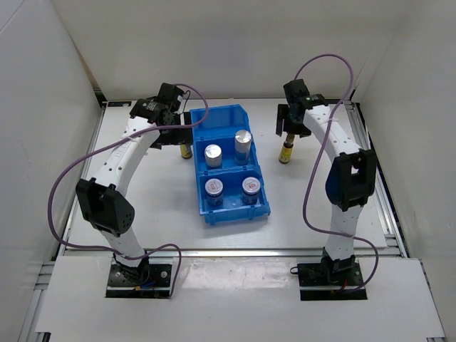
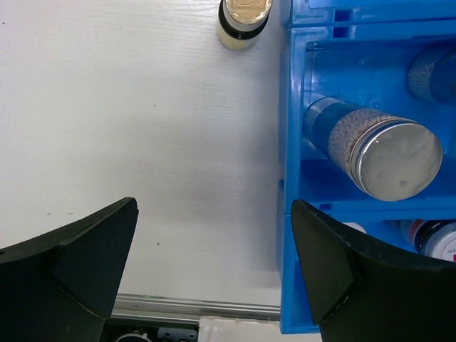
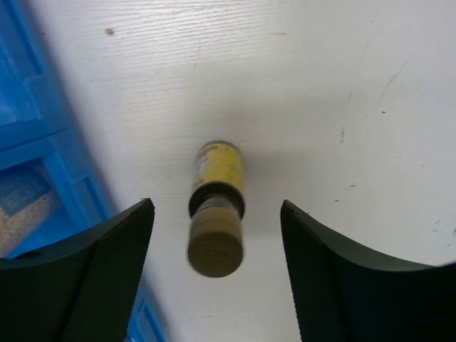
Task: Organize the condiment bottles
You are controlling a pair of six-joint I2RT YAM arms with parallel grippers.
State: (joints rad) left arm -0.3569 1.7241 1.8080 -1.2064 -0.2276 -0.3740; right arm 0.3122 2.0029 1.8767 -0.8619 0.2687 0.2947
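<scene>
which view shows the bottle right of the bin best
Right wrist: the bottle sits centred and large, gold cap and yellow label clear. Top external shows it only small. Left wrist shows just the other bottle, left of the bin.

Both arms are arched forward from their bases. The left arm (image 1: pixel 114 167) is bowed outward to the left, with its wrist turned inward. The left gripper (image 2: pixel 214 206) is pointed downward, its jaws spread wide with nothing gripped between them. The right arm (image 1: pixel 343 167) is bent high at the elbow and stretched forward. The right gripper (image 3: pixel 217 205) is also pointed downward, its jaws set apart and nothing touched by either finger.
</scene>
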